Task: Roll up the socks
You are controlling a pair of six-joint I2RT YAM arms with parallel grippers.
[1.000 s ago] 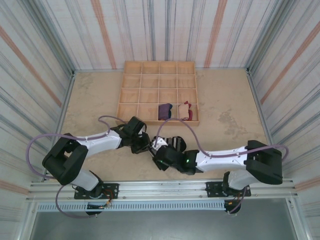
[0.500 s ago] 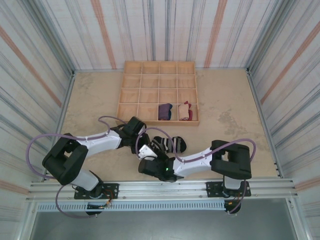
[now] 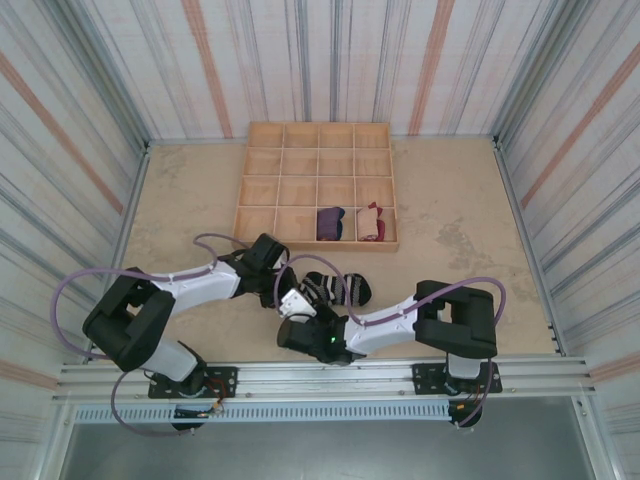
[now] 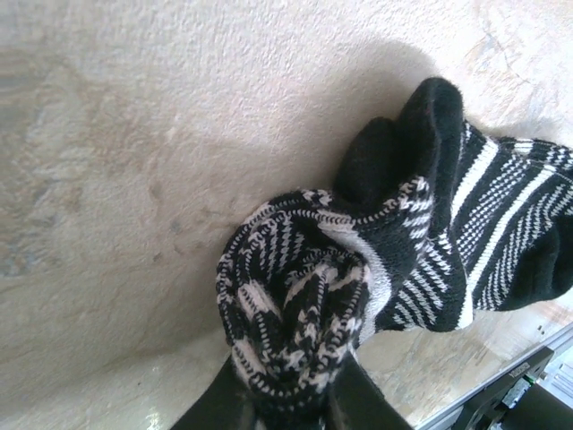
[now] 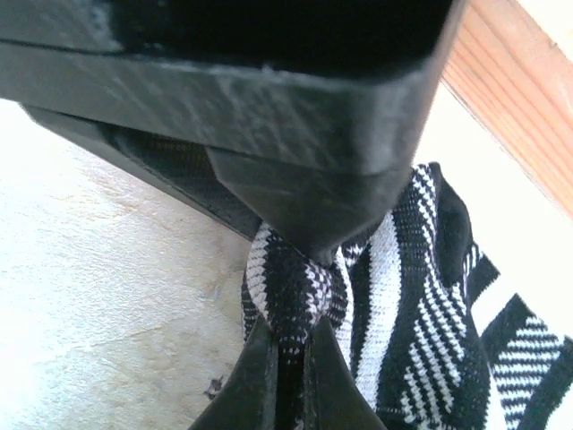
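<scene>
Held by left gripper (image 4: 291,399) and right gripper (image 5: 288,367), each closed narrow on the rolled end of the black-and-white striped sock (image 3: 340,288). Stretched rightward along the near wall of the wooden tray (image 3: 290,241), just short of it, on the surface (image 3: 180,190).

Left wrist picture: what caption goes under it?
Left hand pinches the rolled end of the black-and-white striped sock on the table.

The left tool (image 3: 284,283) and right tool (image 3: 299,300) both pinched the left end of the striped sock (image 3: 340,288), closing off that side. The compartment tray (image 3: 300,126) stood just beyond it. Open desk (image 3: 450,190) lay to the right; the arms' links (image 3: 400,315) barred the near edge.
</scene>
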